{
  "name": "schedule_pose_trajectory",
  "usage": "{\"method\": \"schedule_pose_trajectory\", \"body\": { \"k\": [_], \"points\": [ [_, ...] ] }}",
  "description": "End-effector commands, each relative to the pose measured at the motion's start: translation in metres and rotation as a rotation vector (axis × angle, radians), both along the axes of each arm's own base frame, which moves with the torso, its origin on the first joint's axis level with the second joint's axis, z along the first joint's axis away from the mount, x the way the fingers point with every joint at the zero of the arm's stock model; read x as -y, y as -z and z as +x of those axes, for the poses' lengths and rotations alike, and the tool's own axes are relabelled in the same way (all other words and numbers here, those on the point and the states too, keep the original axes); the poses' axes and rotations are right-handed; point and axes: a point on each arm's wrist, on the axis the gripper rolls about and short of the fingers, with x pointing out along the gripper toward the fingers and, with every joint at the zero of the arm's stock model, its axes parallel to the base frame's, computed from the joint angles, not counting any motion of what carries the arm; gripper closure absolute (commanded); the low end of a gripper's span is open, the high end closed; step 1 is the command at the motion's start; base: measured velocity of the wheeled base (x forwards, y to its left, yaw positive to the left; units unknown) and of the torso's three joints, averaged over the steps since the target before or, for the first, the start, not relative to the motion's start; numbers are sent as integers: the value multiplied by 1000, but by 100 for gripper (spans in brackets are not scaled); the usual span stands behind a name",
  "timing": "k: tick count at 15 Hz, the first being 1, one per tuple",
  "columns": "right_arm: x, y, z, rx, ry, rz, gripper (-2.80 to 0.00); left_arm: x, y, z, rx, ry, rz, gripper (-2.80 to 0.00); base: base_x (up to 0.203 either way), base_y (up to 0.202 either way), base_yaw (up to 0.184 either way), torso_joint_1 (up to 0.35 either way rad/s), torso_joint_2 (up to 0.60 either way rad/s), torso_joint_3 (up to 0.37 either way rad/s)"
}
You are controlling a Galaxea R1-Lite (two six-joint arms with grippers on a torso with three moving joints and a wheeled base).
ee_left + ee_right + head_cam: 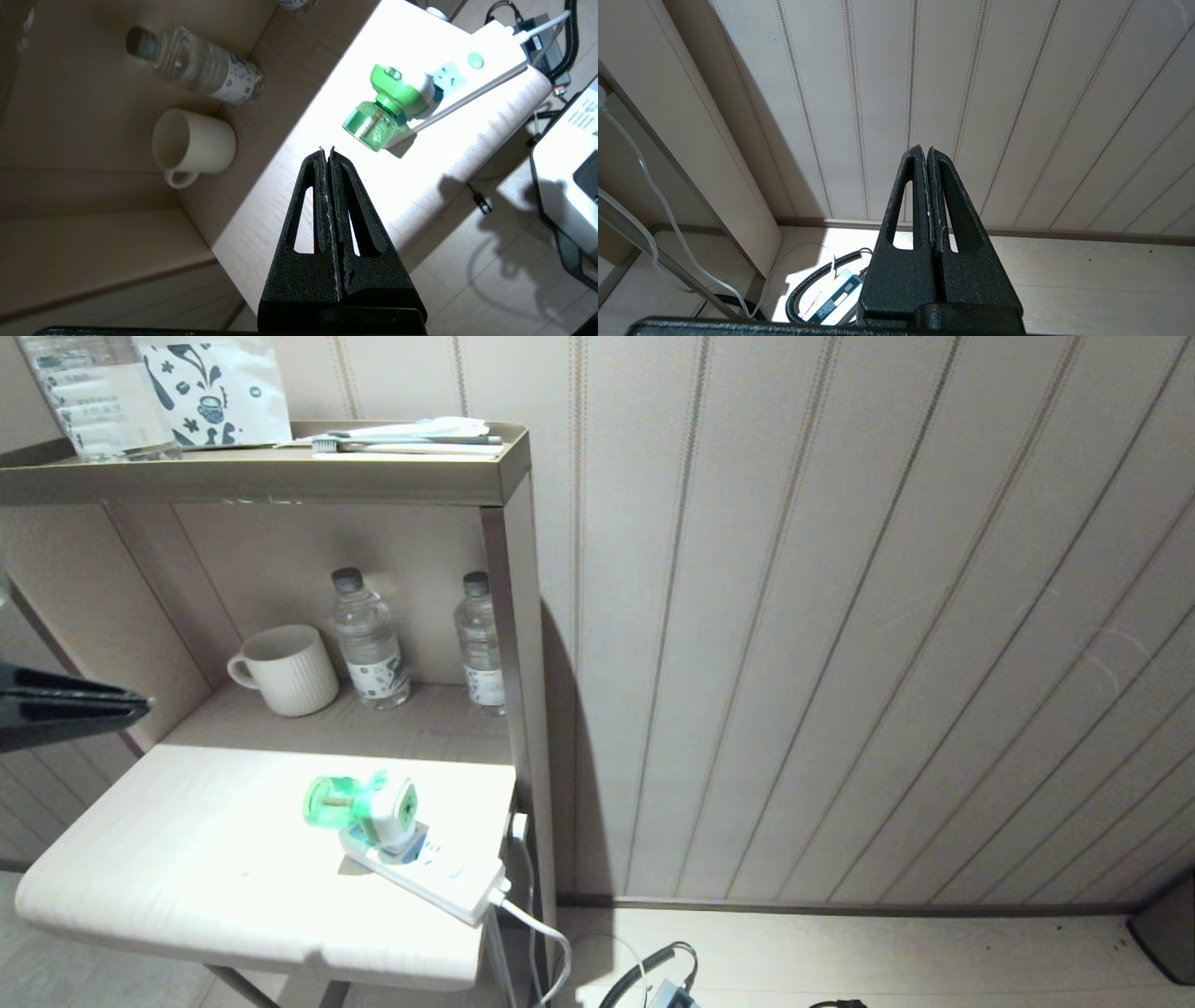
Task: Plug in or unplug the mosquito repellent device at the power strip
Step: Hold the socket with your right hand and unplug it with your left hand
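Observation:
The mosquito repellent device, white head with a green face and a translucent green bottle, sits plugged into the end socket of the white power strip. The strip lies on the pale table top near its right edge. My left gripper is shut and empty; it comes in from the far left of the head view, above the table and well short of the device. My right gripper is shut and empty, parked low, facing the panelled wall and the floor.
A ribbed white mug and two clear water bottles stand on the shelf behind the table. The shelf's side panel rises just right of the strip. The strip's cord hangs over the edge; a black cable and adapter lie on the floor.

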Motion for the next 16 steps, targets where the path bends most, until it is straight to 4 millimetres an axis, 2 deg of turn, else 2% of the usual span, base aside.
{"method": "schedule_pose_trajectory", "body": {
  "k": [1,2,4,6,7,9,12,13,16],
  "points": [
    [0,0,0,-1,0,0,0,25,-9,45,-76,53,60,0,0,0,0,0,0,0],
    [0,0,0,-1,0,0,0,32,-16,49,-111,76,86,0,0,0,0,0,0,0],
    [0,0,0,-1,0,0,0,50,-11,46,-279,169,177,0,0,0,0,0,0,0],
    [0,0,0,-1,0,0,0,68,10,54,-465,242,281,0,0,0,0,0,0,0],
    [0,0,0,-1,0,0,0,71,21,55,-526,258,316,0,0,0,0,0,0,0],
    [0,0,0,-1,0,0,0,71,40,54,-598,288,380,0,0,0,0,0,0,0],
    [0,0,0,-1,0,0,0,73,47,73,-544,255,361,0,0,0,0,0,0,0],
    [0,0,0,-1,0,0,0,72,50,80,-553,248,365,-280,0,0,0,0,0,0],
    [0,0,0,-1,0,0,0,77,61,102,-539,234,359,-280,0,0,0,0,0,0]
  ]
}}
